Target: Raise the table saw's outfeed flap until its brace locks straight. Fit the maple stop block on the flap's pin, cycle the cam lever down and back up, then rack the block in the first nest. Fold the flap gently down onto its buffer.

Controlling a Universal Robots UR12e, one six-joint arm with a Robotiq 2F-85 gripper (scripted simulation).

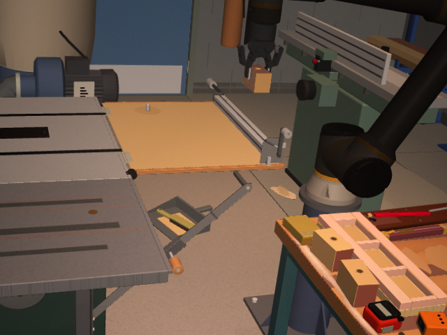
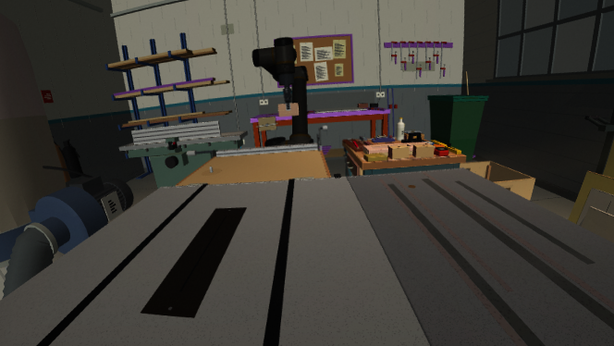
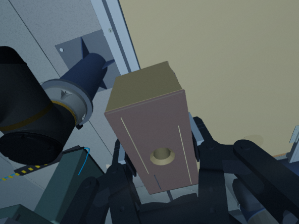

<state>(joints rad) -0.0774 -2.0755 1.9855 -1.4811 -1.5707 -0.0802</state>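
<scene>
The maple stop block [image 1: 257, 78] hangs well above and beyond the far right edge of the raised outfeed flap [image 1: 180, 135], far from the flap's pin [image 1: 147, 107] at the far left corner. The flap lies level with the saw table, and its brace [image 1: 213, 213] runs at a slant below it. The cam lever [image 1: 282, 140] stands upright at the near end of the flap's rail. The rack with its nests [image 1: 382, 254] sits on the bench at the right. In the wrist camera the block [image 3: 154, 131] shows its bored hole. My gripper [image 1: 258, 60] holds the maple stop block.
The green jointer [image 1: 325, 93] with its fence stands right beside the gripper. My arm's base [image 1: 330, 191] rises between flap and bench. Two more blocks [image 1: 343, 263], a tape measure [image 1: 382, 316] and tools lie on the bench. A tray [image 1: 178, 218] sits under the flap.
</scene>
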